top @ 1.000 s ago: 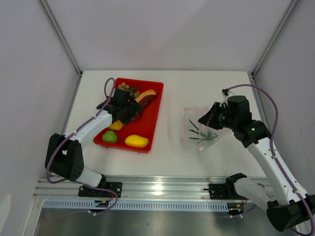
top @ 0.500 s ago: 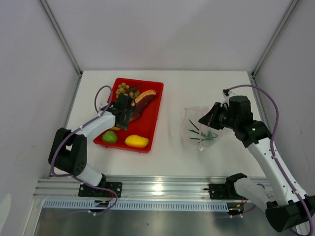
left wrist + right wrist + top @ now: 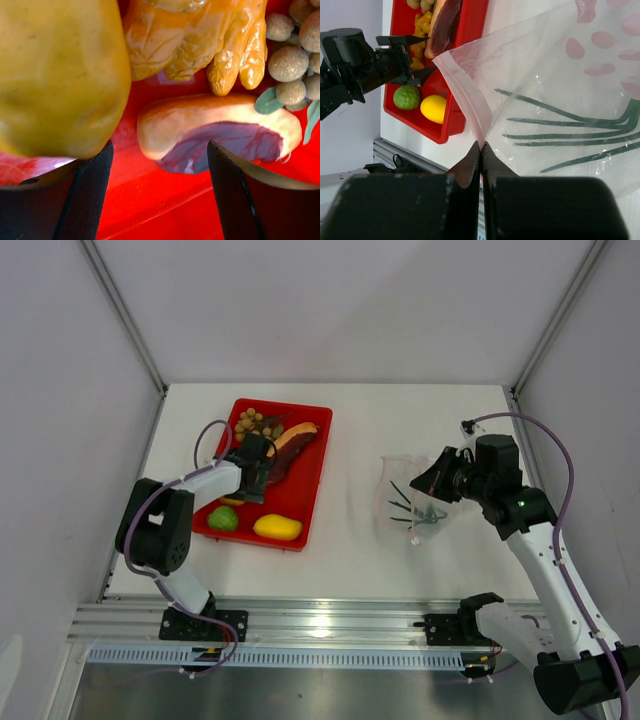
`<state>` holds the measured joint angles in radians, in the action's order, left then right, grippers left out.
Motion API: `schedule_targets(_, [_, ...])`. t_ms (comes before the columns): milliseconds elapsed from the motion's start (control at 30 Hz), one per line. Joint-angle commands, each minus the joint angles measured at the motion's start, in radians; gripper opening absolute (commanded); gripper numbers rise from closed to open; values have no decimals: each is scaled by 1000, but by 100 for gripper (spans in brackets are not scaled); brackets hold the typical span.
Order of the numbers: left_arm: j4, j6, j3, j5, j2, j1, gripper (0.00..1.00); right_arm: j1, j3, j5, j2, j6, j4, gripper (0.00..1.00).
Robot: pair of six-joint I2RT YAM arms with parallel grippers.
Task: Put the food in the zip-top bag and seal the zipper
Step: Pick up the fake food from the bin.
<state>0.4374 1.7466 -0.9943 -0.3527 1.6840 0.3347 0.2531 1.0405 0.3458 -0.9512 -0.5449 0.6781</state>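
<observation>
- Since the earlier frame the left arm (image 3: 190,483) has drawn its elbow in toward the red tray (image 3: 318,472). Its jaws have slid off the grape cluster (image 3: 252,421). The right arm (image 3: 545,545) has carried the bag slightly to the right.
- The tray holds all the loose food: mango (image 3: 277,528), meat slice (image 3: 220,132), lime (image 3: 223,518), a yellow-orange fruit (image 3: 60,75), the grapes and some orange bits (image 3: 200,35).
- The zip-top bag (image 3: 410,502) hangs from the right jaws over the worktop (image 3: 350,430), well apart from the tray to its right. It holds only the green onion (image 3: 555,120). The film is thin, crinkly and limp, so it will likely sag shut unless a lip is held up.
- The right jaws are closed tight on the bag's edge at the pinkish zipper (image 3: 460,100). How wide the mouth gapes cannot be told.
- The left jaws stand wide apart and hold nothing, low over the tray with the meat slice straight ahead between them.
- The toy foods look light, hard and glossy, so probably slippery. The flat meat slice is best pinched across its thin sides, and the round fruits across their middle.
</observation>
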Motion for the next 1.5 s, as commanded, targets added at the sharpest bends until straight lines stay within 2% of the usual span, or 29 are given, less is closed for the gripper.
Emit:
schedule_targets(0, [-9,24,-69,-15,38,-13,77,-12,-11,38,23,14,-20,0])
schedule_targets(233, [0,34,-90,-55,66,-13,70,-21,-13,38,40,13,-31,0])
schedule_targets(400, [87,21,-159,-84,97,-13,54,-23,-10,41,45,0,-31,0])
schedule_targets(533, [121,7,-182,-106,108,-8,51,-25,1,33,52,0,-28,0])
schedule_targets(733, [138,-33,-211,-134,123,-5,33,-28,9,30,55,-6,-29,0])
schedule_targets(833, [133,-59,-216,-137,126,-3,16,-26,7,27,57,-6,-26,0])
schedule_targets(867, [130,-65,-216,-135,126,-5,7,-28,6,28,57,-6,-25,0])
schedule_targets(933, [120,-78,-210,-129,122,-5,0,-28,4,28,57,-6,-25,0])
schedule_targets(1167, [86,-124,-156,-98,62,6,1,-28,3,24,57,-4,-14,0])
schedule_targets(1467, [79,-320,-112,-144,-170,64,1,-26,-33,7,43,6,-22,0])
